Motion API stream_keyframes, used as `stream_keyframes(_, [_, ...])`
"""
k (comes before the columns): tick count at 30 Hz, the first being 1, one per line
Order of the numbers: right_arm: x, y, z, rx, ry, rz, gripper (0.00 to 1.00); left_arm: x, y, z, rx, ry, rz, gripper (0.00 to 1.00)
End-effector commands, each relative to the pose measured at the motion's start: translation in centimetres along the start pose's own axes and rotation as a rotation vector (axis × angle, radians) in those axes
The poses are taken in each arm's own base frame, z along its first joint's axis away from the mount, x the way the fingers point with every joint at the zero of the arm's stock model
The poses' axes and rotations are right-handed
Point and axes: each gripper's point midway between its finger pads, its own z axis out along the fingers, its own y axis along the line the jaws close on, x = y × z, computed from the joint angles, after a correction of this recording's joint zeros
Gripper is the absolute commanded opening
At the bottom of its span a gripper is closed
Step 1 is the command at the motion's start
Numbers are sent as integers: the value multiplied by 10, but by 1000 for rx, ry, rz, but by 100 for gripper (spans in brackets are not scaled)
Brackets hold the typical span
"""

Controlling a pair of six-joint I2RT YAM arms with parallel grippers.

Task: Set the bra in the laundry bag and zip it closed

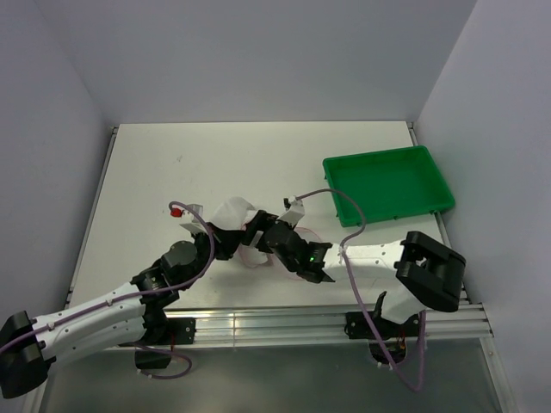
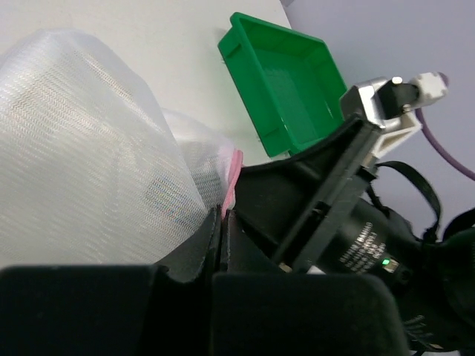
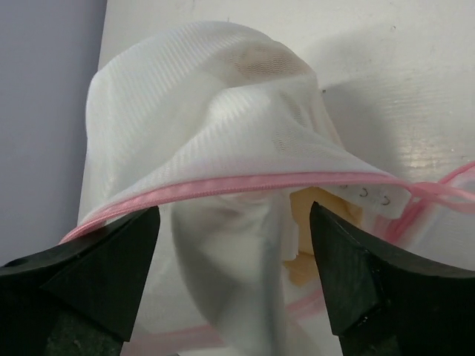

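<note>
- The bra [image 3: 261,61] is sitting inside the laundry bag [image 3: 178,126]. It is showing as a tan patch through the white mesh near the top, and more tan is showing at the mouth under the zipper.
- The laundry bag [image 1: 232,212] is standing up domed on the tabletop [image 1: 258,155]. It is lying a little left of the middle, nearer the near edge than the far edge.
- The pink zipper band [image 3: 245,184] is running across the mouth in the right wrist view. The mouth is gaping below it, so the bag is not zipped. A second pink run is lying lower, down by the tabletop.
- The left gripper [image 2: 223,222] is at the bag's rim, with its arm stretching over from the near-left corner. Its jaws are pressing together with the pink zipper band [image 2: 234,170] running down into them, so they are clamping the rim.
- The right gripper [image 3: 234,215] is facing the open mouth with its jaws standing wide apart, one on each side of the bag. Cannot tell if either one is touching the mesh.
- In the top view the left gripper [image 1: 231,237] and right gripper [image 1: 260,231] are sitting just beside each other at the bag's near side.
- The green tray [image 1: 387,185] is lying against the right edge, well apart from the bag. It is also showing in the left wrist view [image 2: 286,81] behind the right arm.
</note>
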Motion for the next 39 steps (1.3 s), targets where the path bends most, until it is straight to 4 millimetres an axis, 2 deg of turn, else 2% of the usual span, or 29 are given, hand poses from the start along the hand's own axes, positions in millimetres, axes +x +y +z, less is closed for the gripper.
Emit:
stream_keyframes(1, [-14,17,-21,-51,8,-43,90,-19,-16,1,19,-50,-40,0])
stream_keyframes(4, [-16,6,-35,-29,39,-102,98,-19,-11,2,-4,-54,-46,0])
stream_keyframes(9, [-23,-4,-61,-45,68,-146,98,-24,-9,4,-34,-69,-32,0])
stream_keyframes(10, [-21,-12,-64,-37,74,-153,98,-26,-11,4,-32,-75,-30,0])
stream_keyframes(12, [-29,-14,-77,-54,68,-155,99,-26,-10,5,-35,-76,-22,0])
stream_keyframes(15, [-36,-39,-90,-2,58,-174,97,-27,-10,6,-42,-76,-14,0])
stream_keyframes(16, [-35,-58,-92,48,58,-191,94,-28,-9,5,-42,-80,-14,0])
stream_keyframes(17, [-35,-70,-95,81,58,-198,85,-28,-9,5,-41,-79,-11,0])
stream_keyframes(19, [-33,-111,-103,185,72,-209,62,-30,-10,4,-37,-85,-9,0])
stream_keyframes(20, [-35,-121,-107,213,66,-181,51,-31,-11,4,-35,-87,-4,0])
stream_keyframes(21, [-33,-139,-111,265,76,-186,50,-31,-11,3,-36,-86,-1,0])
stream_keyframes(22, [-26,-156,-115,293,92,-188,53,-33,-12,3,-36,-89,6,0])
stream_keyframes(23, [-24,-158,-118,285,92,-155,57,-34,-14,3,-31,-89,7,0])
stream_keyframes(25, [-16,-175,-123,313,112,-134,63,-35,-15,4,-31,-85,14,0])
stream_keyframes(26, [-15,-175,-125,304,110,-103,71,-35,-16,3,-28,-84,17,0])
stream_keyframes(29, [-11,-189,-129,334,105,-89,76,-33,-17,4,-25,-76,23,0])
stream_keyframes(32, [-3,-197,-128,358,133,-96,77,-30,-17,6,-20,-68,23,0])
stream_keyframes(35, [2,-196,-121,349,144,-83,78,-28,-18,7,-16,-61,20,0])
stream_keyframes(38, [4,-186,-112,297,135,-25,74,-29,-19,6,-10,-61,22,0])
stream_keyframes(39, [5,-191,-111,306,131,-20,72,-29,-19,6,-10,-61,23,0])
